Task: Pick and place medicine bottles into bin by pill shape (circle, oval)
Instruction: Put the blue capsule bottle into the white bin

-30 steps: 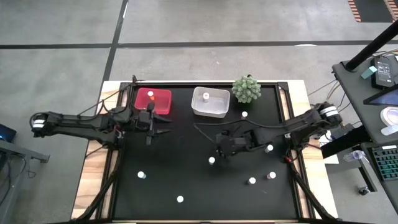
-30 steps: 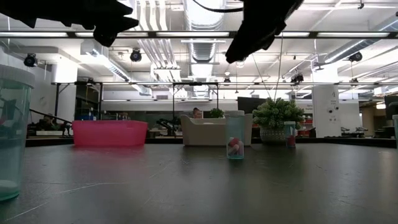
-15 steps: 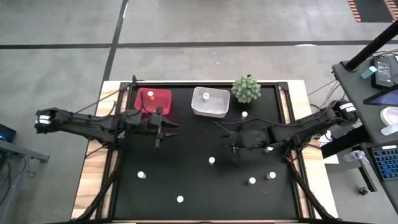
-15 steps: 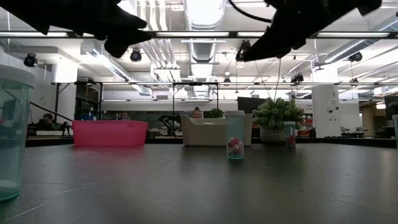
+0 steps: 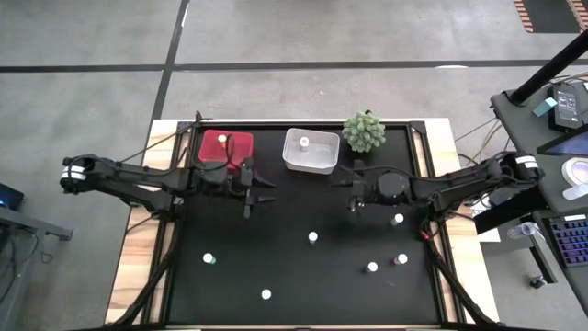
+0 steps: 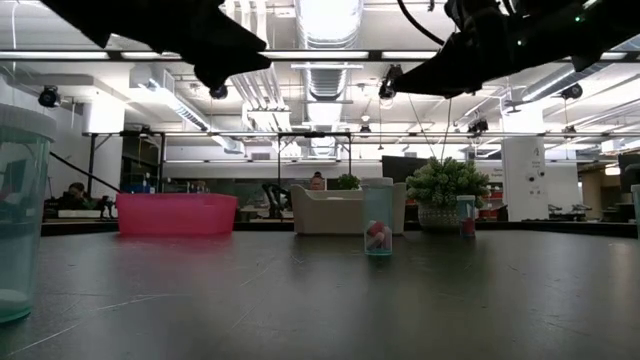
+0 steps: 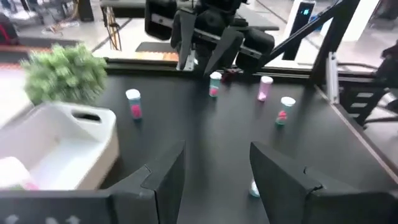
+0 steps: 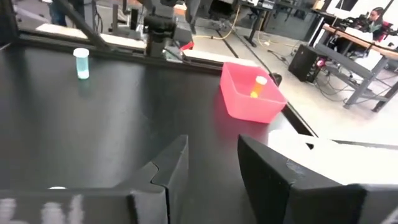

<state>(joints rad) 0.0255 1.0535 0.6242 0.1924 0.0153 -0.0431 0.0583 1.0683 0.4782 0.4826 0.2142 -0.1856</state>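
Both grippers are held empty above the table, jaws parted: the left gripper at 4 o'clock of the red bin; the right gripper below the white bin; bottles are left scattered at 6 o'clock, presumably awaiting sorting.

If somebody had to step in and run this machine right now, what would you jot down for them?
Left gripper: open, empty, above the mat just in front of the red bin.
Right gripper: open, empty, in front of the white bin and the green plant.
Done: one bottle lies in the red bin, one in the white bin.
Left: seven bottles stand loose on the black mat: one by the plant, one beside the right arm, one mid-table, two front right, two front left.
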